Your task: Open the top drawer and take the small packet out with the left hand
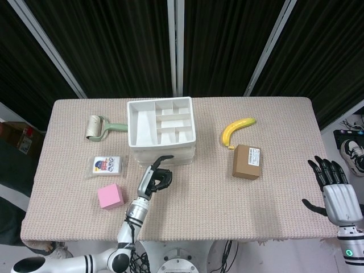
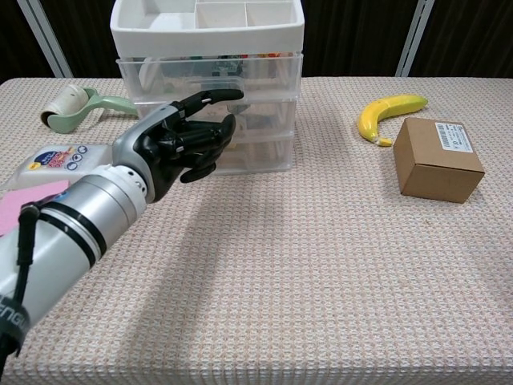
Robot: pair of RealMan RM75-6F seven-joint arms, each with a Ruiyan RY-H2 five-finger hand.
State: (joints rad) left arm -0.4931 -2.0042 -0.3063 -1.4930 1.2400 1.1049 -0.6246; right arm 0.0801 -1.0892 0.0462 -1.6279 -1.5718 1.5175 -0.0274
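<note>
A white three-drawer unit stands at the table's back centre. Its clear top drawer juts a little forward of the two below. Through the drawer front something colourful shows dimly; I cannot make out the packet. My left hand is at the unit's front, forefinger stretched along the top drawer's lower edge by the handle, the other fingers curled in. My right hand hangs off the table's right edge, fingers spread and holding nothing; the chest view does not show it.
A banana and a brown box lie right of the unit. To its left are a green roller, a flat labelled pack and a pink cube.
</note>
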